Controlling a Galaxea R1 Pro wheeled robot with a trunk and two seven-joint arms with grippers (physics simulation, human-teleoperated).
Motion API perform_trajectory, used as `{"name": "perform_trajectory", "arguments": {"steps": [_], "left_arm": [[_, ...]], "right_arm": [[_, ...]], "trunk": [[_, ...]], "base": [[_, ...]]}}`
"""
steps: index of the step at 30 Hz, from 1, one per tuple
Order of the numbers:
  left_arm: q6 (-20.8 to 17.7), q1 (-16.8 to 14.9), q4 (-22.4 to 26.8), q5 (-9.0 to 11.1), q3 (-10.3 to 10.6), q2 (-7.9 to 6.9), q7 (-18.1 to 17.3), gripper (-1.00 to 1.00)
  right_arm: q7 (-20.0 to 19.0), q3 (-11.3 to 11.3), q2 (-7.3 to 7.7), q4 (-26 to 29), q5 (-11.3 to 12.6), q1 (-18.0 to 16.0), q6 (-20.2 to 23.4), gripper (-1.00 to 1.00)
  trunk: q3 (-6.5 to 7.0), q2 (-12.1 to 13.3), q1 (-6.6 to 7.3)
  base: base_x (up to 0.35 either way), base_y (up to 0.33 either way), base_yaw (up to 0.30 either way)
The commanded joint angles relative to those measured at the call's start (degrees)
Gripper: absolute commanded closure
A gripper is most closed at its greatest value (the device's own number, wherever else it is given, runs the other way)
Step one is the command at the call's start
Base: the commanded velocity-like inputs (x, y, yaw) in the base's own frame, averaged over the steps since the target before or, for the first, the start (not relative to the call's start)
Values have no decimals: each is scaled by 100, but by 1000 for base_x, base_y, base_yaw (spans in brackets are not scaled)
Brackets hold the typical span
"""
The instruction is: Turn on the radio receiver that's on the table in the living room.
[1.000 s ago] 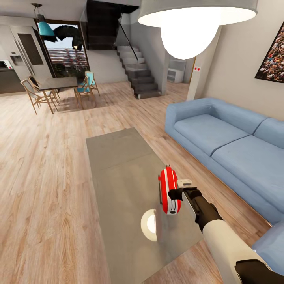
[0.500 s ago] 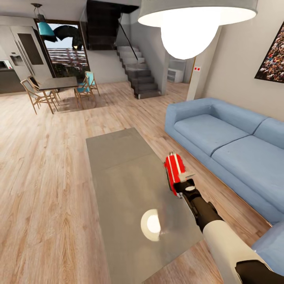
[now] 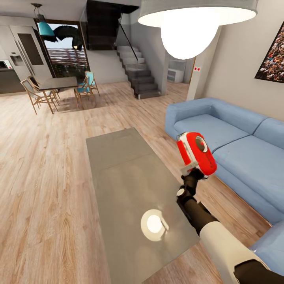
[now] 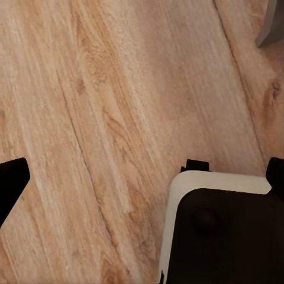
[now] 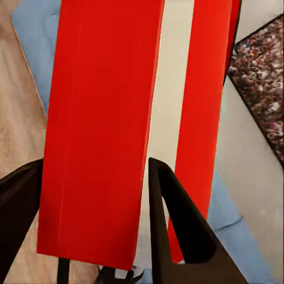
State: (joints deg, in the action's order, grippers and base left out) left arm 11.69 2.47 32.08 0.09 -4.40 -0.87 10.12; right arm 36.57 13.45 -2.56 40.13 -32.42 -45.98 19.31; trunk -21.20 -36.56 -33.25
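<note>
Light wood floor (image 3: 47, 165) runs through an open room, with a blue sofa (image 3: 232, 146) along the beige wall at the right, a framed crowd photo (image 3: 273, 59) above it, and a white pendant lamp (image 3: 189, 23) hanging close to the head camera. Farther back stand a staircase (image 3: 138, 75) and a dark dining table (image 3: 57, 83) with wooden chairs (image 3: 35, 94).

Down the middle lies the table (image 3: 126, 185), long and low, its glossy grey-beige top carrying a round reflection of the lamp.

Up in the air, off the table and over its sofa-side edge, is the radio (image 3: 196, 153). It is tilted, its round dial facing up and toward the sofa, red body with a white band around it. The right gripper (image 3: 192, 172) holds it from below, on the end of the black and white right arm (image 3: 213, 232) that reaches up from the lower right.

From the right wrist camera, the radio (image 5: 142, 118) is very close, 2 red bands with 1 white stripe between them, and the 2 dark fingers (image 5: 177, 225) sit pressed against it on either side, the sofa and photo behind.

From the left wrist camera, floor (image 4: 106, 118) lies under the left gripper (image 4: 142, 177), whose 2 dark fingertips (image 4: 10, 180) stand wide apart at the picture's edges, holding nothing, with a white and black part of the robot (image 4: 225, 231) below.
</note>
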Motion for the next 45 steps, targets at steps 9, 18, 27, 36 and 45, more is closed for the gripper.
{"name": "perform_trajectory", "arguments": {"steps": [9, 18, 27, 36, 45], "left_arm": [[0, -1, 0, 0, 1, 2, -1, -100], [0, -1, 0, -4, 1, 8, -1, -100], [0, -1, 0, -14, 1, 8, -1, -100], [-2, -1, 0, -15, 1, 2, -1, -100], [-6, -1, 0, -4, 4, 19, -1, -100]], "right_arm": [[1280, 1329, -8, -177, -118, 3, 305, 100], [2558, 2533, 25, -460, -280, 2, 568, 100], [3954, 3118, 17, -1342, -832, 8, 799, 100], [4677, 3149, 1, -1864, -869, 18, 819, 100], [4886, 3155, -7, -2050, -890, 22, 820, 100]], "trunk": [[-1, 0, 0], [-1, 0, 0], [-1, 0, 0], [-1, 0, 0], [-1, 0, 0]], "base": [[0, 0, 0], [0, 0, 0], [0, 0, 0], [0, 0, 0], [0, 0, 0]]}}
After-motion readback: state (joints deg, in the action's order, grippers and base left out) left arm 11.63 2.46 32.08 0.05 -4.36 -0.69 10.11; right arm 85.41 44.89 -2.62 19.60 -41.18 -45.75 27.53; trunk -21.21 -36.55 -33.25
